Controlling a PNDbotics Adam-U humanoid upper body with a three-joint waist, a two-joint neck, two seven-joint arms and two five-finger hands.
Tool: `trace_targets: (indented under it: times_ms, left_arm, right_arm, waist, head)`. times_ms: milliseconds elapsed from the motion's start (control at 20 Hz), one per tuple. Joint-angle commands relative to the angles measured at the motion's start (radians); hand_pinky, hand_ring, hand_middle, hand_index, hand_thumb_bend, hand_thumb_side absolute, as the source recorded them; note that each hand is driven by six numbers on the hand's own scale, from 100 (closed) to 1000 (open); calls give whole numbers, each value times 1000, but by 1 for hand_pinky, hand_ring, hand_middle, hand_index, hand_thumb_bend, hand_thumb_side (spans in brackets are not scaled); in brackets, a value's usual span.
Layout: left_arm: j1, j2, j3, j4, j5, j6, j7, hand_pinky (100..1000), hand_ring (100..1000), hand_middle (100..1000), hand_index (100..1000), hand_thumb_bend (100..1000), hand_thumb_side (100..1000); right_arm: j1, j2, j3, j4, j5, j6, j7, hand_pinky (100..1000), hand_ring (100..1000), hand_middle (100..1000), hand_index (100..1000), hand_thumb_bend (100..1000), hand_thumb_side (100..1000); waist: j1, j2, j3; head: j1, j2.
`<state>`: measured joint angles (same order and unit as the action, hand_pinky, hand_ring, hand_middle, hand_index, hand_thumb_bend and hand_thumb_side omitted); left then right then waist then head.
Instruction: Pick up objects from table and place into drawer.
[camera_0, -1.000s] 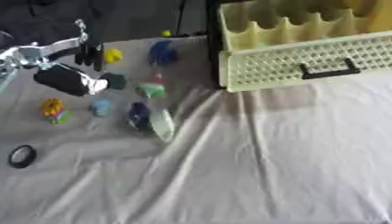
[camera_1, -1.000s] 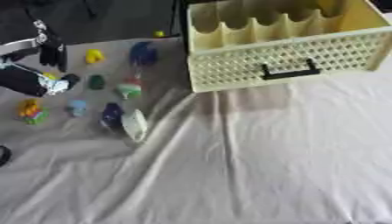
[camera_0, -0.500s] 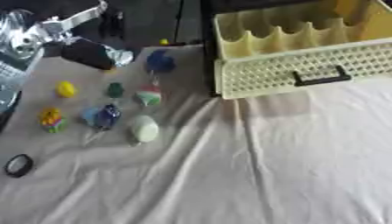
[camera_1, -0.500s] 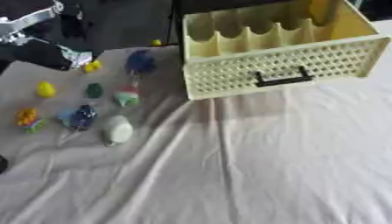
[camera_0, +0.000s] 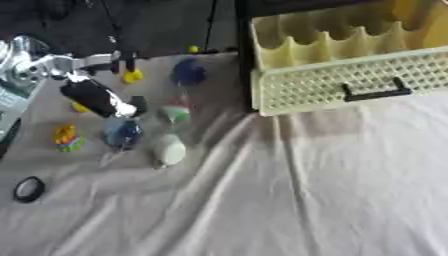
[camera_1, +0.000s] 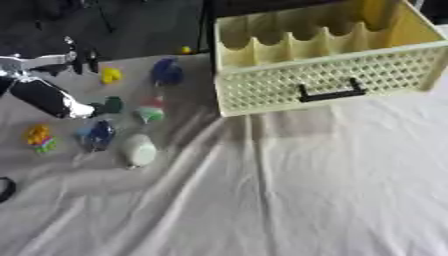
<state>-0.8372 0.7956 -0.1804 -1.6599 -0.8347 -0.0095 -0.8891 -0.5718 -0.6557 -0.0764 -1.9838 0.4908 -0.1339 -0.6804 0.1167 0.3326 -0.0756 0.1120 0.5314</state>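
Both views look steeply down from the robot's head onto a table draped in a wrinkled white cloth (camera_0: 306, 200), facing forward toward its far edge, where a dark background begins. They sit side by side, so the pictures nearly match. The pale yellow perforated plastic drawer (camera_1: 324, 80) with a black handle fills the upper right of each; the right eye view shows its right end whole, while the left eye view cuts it off. The left eye view takes in more of the table's left, including the whole black ring (camera_0: 29, 189) there. The table lies slightly askew.
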Motion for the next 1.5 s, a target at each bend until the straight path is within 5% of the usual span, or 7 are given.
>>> trace_targets:
  times_ms: [50, 250, 650, 1050, 1500]
  left_arm:
    - [13, 66, 25, -26, -7, 4, -17, 464, 658, 728, 1000, 384, 560]
    - [59, 98, 34, -31, -1, 15, -17, 417, 615, 692, 1000, 338, 500]
    - [102, 111, 35, 31, -27, 37, 17, 385, 590, 656, 1000, 411, 501]
    - [59, 36, -2, 240, -105, 28, 127, 382, 592, 661, 1000, 626, 573]
    - [-10, -52, 4, 440, -104, 75, 229, 337, 565, 612, 990, 644, 622]
  right_arm:
    - [-8, -17, -8, -16, -10, 2, 1, 578, 665, 700, 809, 100, 832]
    - [-3, -19, -10, -16, -9, 5, 1, 578, 664, 698, 808, 100, 834]
    - [5, -15, -13, -16, -11, 10, 1, 579, 663, 696, 807, 100, 836]
    - [2, -6, -12, -16, -14, 11, 4, 580, 661, 693, 805, 100, 835]
    - [-4, 1, -10, -16, -19, 12, 6, 582, 659, 691, 804, 100, 830]
  waist:
    - [-6, -16, 4]
    - [-11, -14, 7]
    - [-24, -6, 6]
    - [-34, 11, -10]
    - [-31, 32, -24]
  head:
    - [-2, 8]
    - [2, 9]
    - [7, -6]
    - [19, -21]
    - [27, -27]
